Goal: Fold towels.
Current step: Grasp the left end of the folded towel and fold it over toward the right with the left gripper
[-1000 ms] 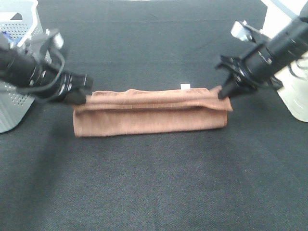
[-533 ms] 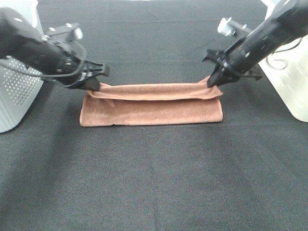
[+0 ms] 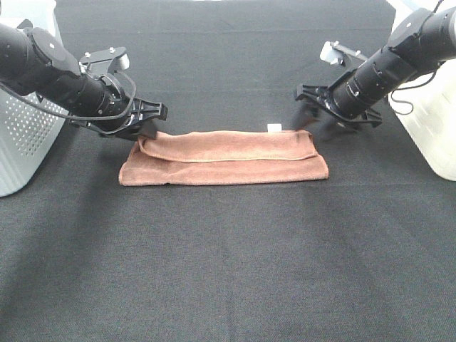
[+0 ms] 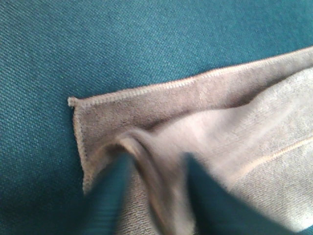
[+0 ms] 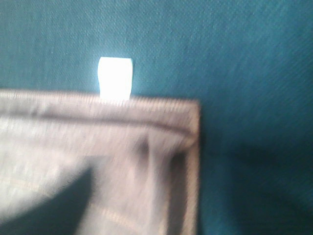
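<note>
The reddish-brown towel lies flat on the black table as a long folded strip, its white tag sticking out at the far edge. My left gripper hovers at the towel's far left corner, fingers spread. In the left wrist view a raised fold of towel lies between the blurred fingers. My right gripper is just off the far right corner, open and blurred. The right wrist view shows that corner, the tag and one dark finger.
A white perforated basket stands at the left edge behind my left arm. A white container stands at the right edge by my right arm. The table is covered in black cloth.
Both grippers carried the towel's upper layer toward the far side and lowered it. Both grippers have let go of the corners. The towel now lies flat in a narrower strip.
</note>
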`<state>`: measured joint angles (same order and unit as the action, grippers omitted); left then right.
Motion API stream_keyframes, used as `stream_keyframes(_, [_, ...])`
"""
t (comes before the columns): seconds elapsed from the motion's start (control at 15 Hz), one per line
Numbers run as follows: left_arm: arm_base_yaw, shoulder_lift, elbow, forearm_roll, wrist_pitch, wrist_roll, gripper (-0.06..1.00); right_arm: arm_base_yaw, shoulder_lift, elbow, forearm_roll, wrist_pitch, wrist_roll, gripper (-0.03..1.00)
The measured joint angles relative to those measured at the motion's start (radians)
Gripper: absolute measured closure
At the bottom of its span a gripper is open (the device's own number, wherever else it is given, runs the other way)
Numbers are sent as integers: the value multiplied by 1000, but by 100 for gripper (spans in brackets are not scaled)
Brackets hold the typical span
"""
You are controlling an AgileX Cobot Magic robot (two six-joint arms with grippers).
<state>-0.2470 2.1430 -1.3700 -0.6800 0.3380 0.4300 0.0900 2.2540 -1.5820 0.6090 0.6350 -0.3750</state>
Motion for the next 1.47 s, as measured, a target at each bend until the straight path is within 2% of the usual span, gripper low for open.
stream_keyframes(0.07, [0,-2,0,5,0,0,30,0,0,0,0,33,0,10])
stream_keyframes(0.13, [0,-8,0,16,1,0,20,0,0,-1,-7,59,0,7])
stream_keyframes(0.2, [0,-16,0,34,1,-4,16,0,0,-1,-27,81,3,6])
stream_keyframes(0.4, [12,-10,-2,88,52,-140,13,0,0,-1,-86,147,30,5])
stream_keyframes(0.47, [12,-10,-2,88,52,-140,13,0,0,-1,-86,147,30,5])
stream_keyframes(0.53, [24,12,-7,99,89,-189,13,0,0,-1,-104,154,35,5])
stream_keyframes(0.73, [31,58,-46,98,133,-205,13,0,0,-2,-111,163,47,5])
stream_keyframes(0.87, [31,112,-120,86,204,-205,18,0,0,-2,-111,166,54,5])
stream_keyframes(0.93, [31,112,-120,86,204,-205,18,0,0,-2,-111,166,54,5])
stream_keyframes(1.07, [31,152,-194,78,275,-218,37,0,0,-2,-112,167,55,5])
stream_keyframes(1.13, [31,161,-204,74,286,-245,52,0,0,-2,-112,168,55,5])
stream_keyframes(1.2, [31,164,-206,80,298,-262,81,0,0,-2,-113,168,56,5])
stream_keyframes(1.27, [31,162,-206,96,298,-265,90,0,0,-2,-113,169,56,5])
stream_keyframes(1.4, [31,147,-206,154,305,-277,90,0,0,-2,-113,172,57,5])
stream_keyframes(1.47, [31,130,-206,208,317,-295,90,0,0,-2,-114,175,57,5])
